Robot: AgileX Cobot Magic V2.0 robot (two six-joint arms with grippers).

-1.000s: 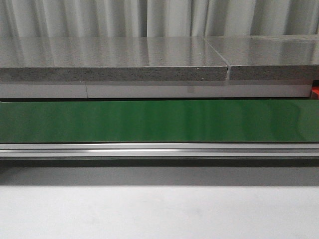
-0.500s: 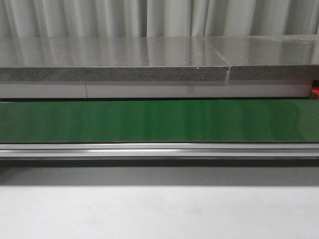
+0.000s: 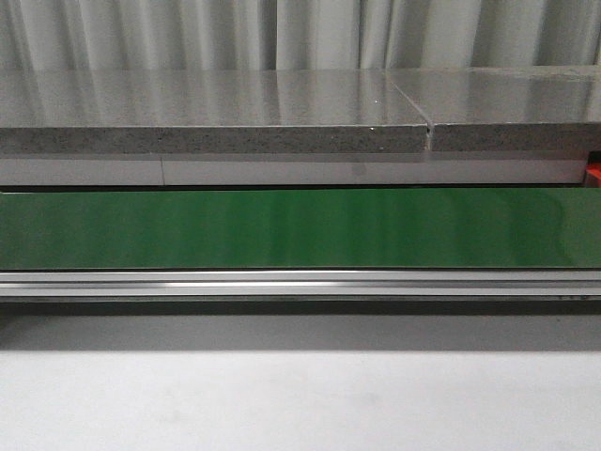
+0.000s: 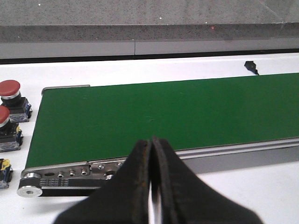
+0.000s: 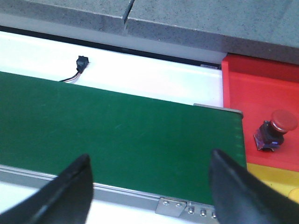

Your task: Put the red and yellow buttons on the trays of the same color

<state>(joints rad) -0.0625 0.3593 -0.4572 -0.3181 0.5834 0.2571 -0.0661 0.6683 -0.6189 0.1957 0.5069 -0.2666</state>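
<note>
Both tools hover over the green belt [image 3: 300,227], nothing in hand.

The left tool [image 4: 152,186] is pressed together, holding nothing; two red buttons [image 4: 10,88] stand on the white counter [image 4: 154,65] just off the belt's left end. The right tool [image 5: 149,182] is spread wide — beyond the belt's right end one red button [image 5: 275,130] sits on the red tray [image 5: 252,88], a yellow tray [image 5: 271,175] just nearer.

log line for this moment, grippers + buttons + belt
left gripper: shut, empty | right gripper: open, empty | green belt: bare | red tray: one red button | waiting red buttons: beside belt end
</note>
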